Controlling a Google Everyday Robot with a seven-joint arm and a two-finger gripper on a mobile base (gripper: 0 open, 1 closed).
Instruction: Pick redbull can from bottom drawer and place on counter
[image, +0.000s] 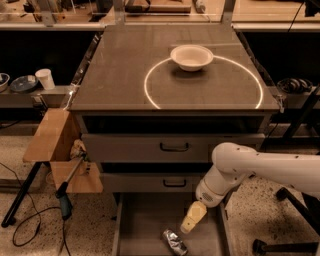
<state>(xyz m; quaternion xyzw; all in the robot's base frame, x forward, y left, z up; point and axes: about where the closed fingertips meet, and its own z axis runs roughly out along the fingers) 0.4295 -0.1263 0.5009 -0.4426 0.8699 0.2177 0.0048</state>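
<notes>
The bottom drawer (145, 225) stands pulled out at the foot of the cabinet, and the redbull can (174, 241) lies on its side on the drawer floor, near the front, tilted at an angle. The hand (192, 218) hangs over the open drawer, pointing down and to the left, its tip just above and to the right of the can and apart from it. Whether the hand is open or closed cannot be told; it carries nothing. The white arm (260, 167) reaches in from the right. Above, two grey drawers (130, 147) with black handles are shut. On the tabletop (120, 75), a white bowl (191, 56) sits on the far edge of a bright white circle (145, 87).
</notes>
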